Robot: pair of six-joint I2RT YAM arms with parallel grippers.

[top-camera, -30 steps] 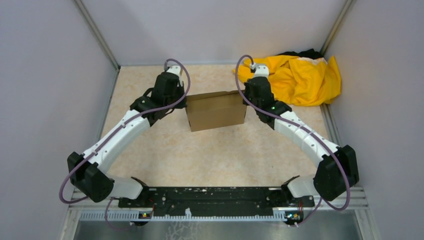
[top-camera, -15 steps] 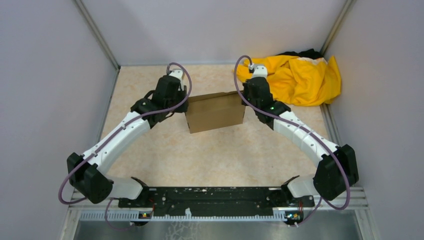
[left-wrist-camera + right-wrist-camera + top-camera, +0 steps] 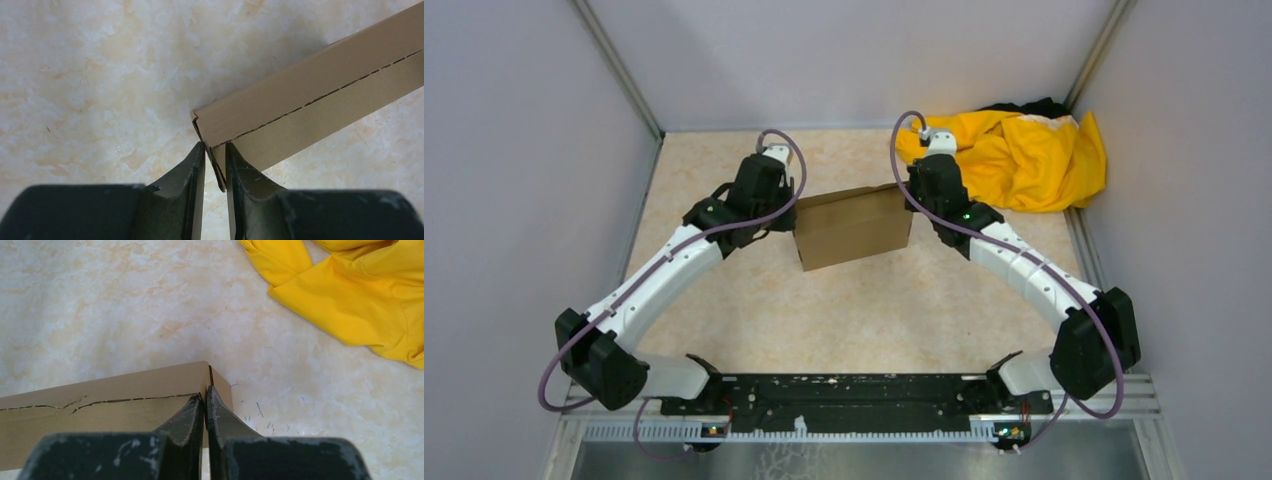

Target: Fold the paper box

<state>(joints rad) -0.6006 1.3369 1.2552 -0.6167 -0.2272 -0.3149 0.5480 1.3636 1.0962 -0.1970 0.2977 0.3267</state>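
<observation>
We see the paper box (image 3: 852, 230) standing upright mid-desk, its broad plain face turned toward the arm bases. Its long axis runs left to right, with the left end a little nearer the bases. It is unprinted brown corrugated cardboard. The narrow top face is crossed lengthwise by a dashed slit line, and a short cut shows at the right corner.

The left gripper (image 3: 214, 155) straddles the thin end wall at the upper left corner, jaws narrowly parted; we cannot tell whether it pinches. The right gripper (image 3: 205, 400) is closed tight, tips against the upper right corner.

The desk (image 3: 844, 310) is glossy cream with a marbled pattern. A crumpled yellow cloth (image 3: 1024, 155) lies in the far right corner. Pale grey walls (image 3: 854, 60) enclose three sides.
</observation>
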